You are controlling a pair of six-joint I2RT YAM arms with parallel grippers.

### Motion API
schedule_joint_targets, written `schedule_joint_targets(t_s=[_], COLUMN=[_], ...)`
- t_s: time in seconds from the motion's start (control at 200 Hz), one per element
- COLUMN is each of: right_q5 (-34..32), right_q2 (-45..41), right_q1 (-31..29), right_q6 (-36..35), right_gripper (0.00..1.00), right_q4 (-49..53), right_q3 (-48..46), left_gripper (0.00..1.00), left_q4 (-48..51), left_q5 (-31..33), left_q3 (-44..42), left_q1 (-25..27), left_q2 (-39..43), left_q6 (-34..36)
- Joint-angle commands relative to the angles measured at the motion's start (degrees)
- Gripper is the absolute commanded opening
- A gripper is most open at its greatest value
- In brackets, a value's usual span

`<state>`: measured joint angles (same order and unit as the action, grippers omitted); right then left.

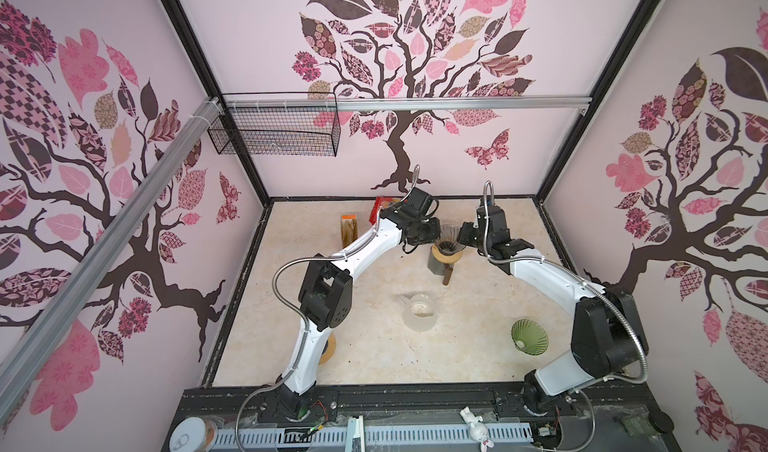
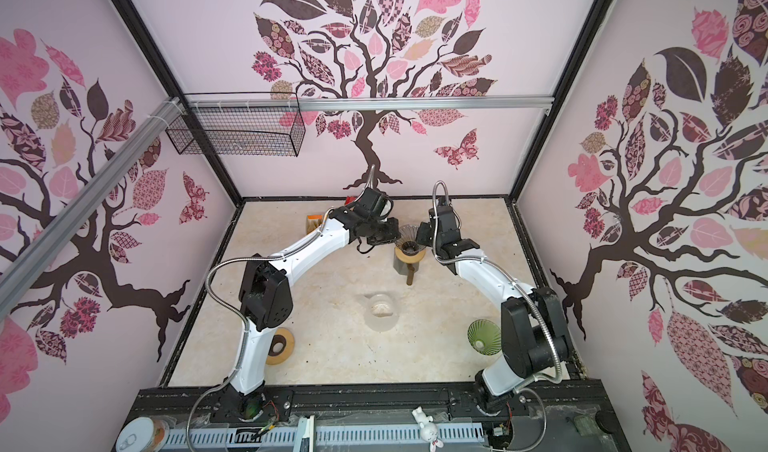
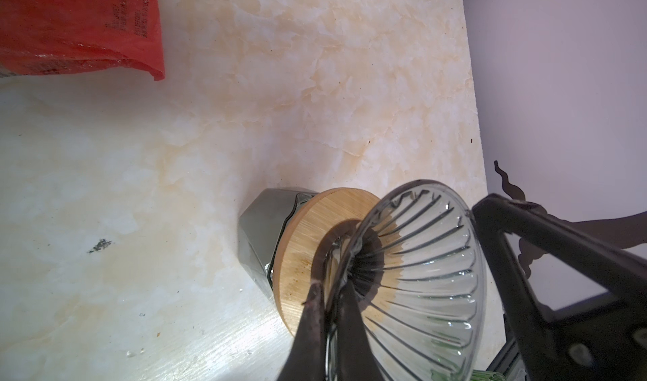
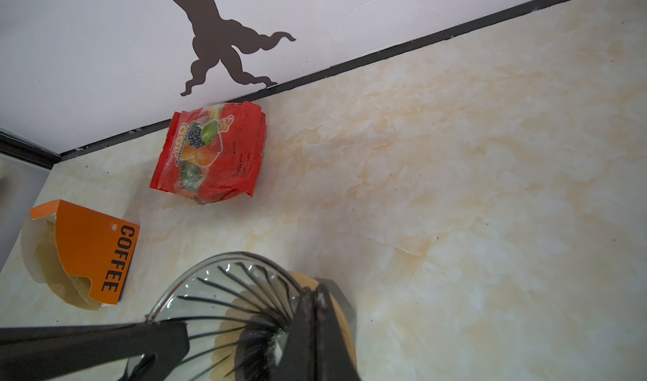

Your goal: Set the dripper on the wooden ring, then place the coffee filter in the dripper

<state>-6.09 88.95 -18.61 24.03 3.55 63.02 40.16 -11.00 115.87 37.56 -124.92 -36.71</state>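
Clear ribbed glass dripper (image 3: 430,256), seated on a round wooden collar (image 3: 308,228) over a dark grey faceted base (image 3: 261,228), toward the back of the marble-patterned counter (image 4: 455,186). Left end effector (image 3: 331,288): fingers drawn together on the dripper's rim, glass wall pinched between them. Right end effector (image 4: 315,291): likewise nipped onto the rim, on the opposite side. Brown paper coffee filters (image 4: 45,260): stacked inside an open orange box (image 4: 94,249) lettered COFFEE, on the counter near the back left corner, apart from the dripper. Red snack bag (image 4: 210,151) with fruit print: at the foot of the back wall, partly hidden by the left arm in both top views. Clear glass carafe (image 1: 419,310): mid-counter, nearer the front. Green dripper (image 1: 528,337): front right, near the right arm. Wooden ring (image 2: 279,346): front left, partly behind the left arm. Wire basket (image 1: 274,125): hung from the rail on the back wall.
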Motion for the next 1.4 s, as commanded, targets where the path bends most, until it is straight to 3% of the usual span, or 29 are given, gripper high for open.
schedule_joint_targets(t_s=[0.0,0.675,1.395], right_q5=[0.25,-1.65,-1.11], right_q2=[-1.64,-7.87,-8.09], right_q1=[0.15,0.10,0.18], right_q6=[-0.21,-0.83,-1.05], right_gripper=[0.05,0.20,0.22], right_q4=[8.81,9.38,9.09], right_q3=[2.58,2.47,2.18], left_gripper=[0.00,0.00,0.04], left_q4=[8.39,6.77,8.31], left_q5=[2.48,0.04,-0.88], left_q3=[0.49,0.06,4.27], left_q1=[0.32,-0.91,-1.09], left_q2=[-2.79,-0.72,-1.11], left_q6=[2.92,1.26,1.09])
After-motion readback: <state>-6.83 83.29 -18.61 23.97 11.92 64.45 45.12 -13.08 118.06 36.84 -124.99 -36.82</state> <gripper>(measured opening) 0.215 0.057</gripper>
